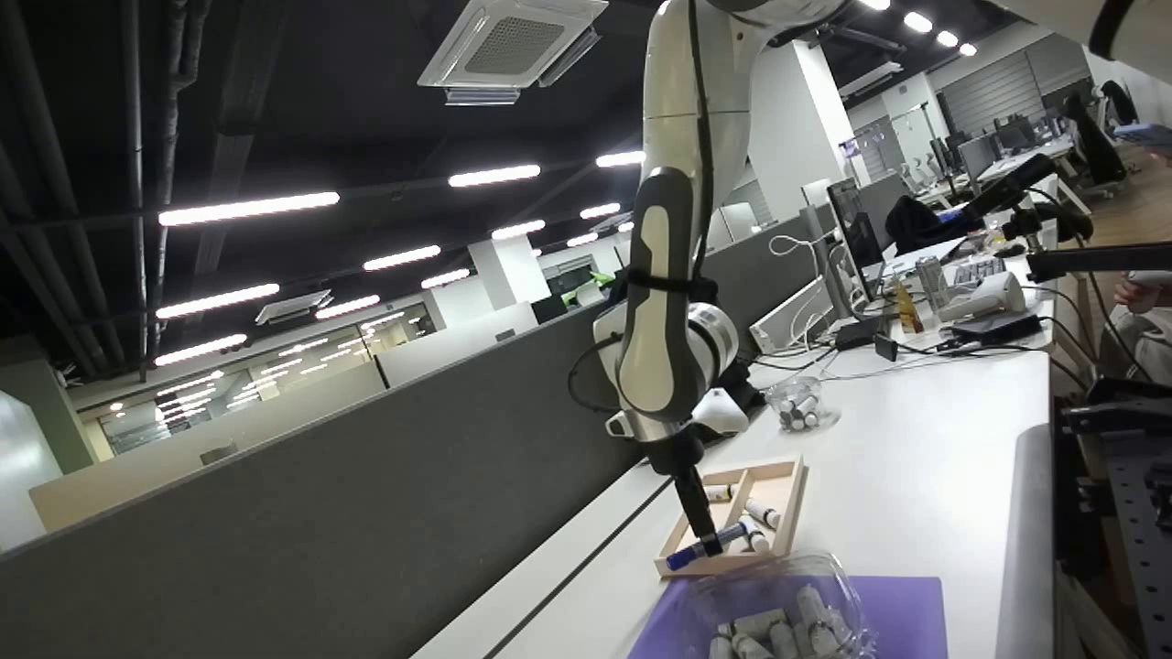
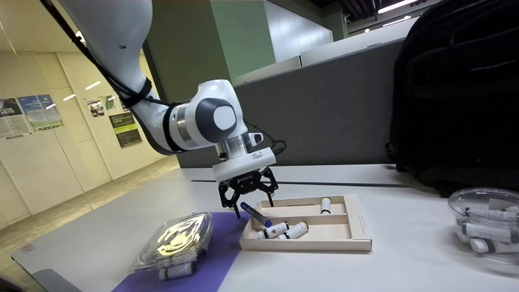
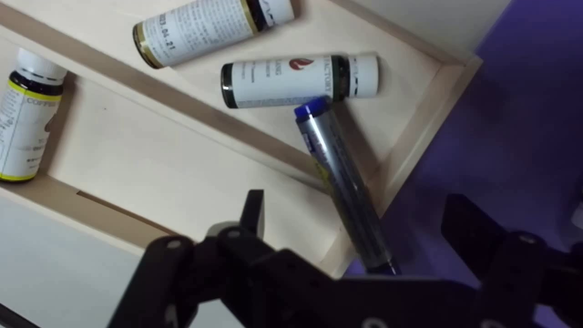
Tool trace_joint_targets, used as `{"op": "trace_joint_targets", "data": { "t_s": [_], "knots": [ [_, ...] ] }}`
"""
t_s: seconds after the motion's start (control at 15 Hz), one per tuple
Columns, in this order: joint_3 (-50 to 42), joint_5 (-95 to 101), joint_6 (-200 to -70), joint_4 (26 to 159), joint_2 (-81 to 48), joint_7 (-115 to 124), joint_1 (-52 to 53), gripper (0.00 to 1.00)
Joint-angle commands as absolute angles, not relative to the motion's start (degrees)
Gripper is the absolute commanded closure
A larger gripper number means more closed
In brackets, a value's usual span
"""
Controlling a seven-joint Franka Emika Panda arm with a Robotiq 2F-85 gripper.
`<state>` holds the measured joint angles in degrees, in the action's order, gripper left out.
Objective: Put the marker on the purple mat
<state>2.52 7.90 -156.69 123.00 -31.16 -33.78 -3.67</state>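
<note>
Wrist view: one marker (image 3: 342,182), one tray (image 3: 182,155), three bottles (image 3: 282,84). Marker lies across the tray's wall, one end over a bottle, the other over the mat (image 3: 492,118). Hand (image 3: 353,212) spread wide, jaws either side of the marker, holding nothing. Tray: two bottles in one compartment, one in the other. Both exterior views: box (image 2: 178,235) on mat and tub (image 2: 460,202) on white table (image 2: 304,269) hold further bottles, count unclear. Gray partition (image 2: 324,117) behind; in an exterior view, backpack (image 2: 458,101) near tub.
</note>
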Motion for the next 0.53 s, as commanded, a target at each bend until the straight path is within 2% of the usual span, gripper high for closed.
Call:
{"op": "trace_joint_targets", "data": {
  "t_s": [0.0,0.07,0.13,0.47],
  "knots": [
    [3.16,9.08,-155.81,119.18,-34.09,-30.57,-3.46,0.25],
    [3.35,9.12,-155.73,118.72,-34.53,-30.54,-3.44,0.27],
    [3.79,8.94,-155.65,118.31,-34.92,-30.67,-3.64,0.33],
    [5.33,8.48,-155.57,117.62,-35.56,-31.23,-4.4,0.69]
  ]
}}
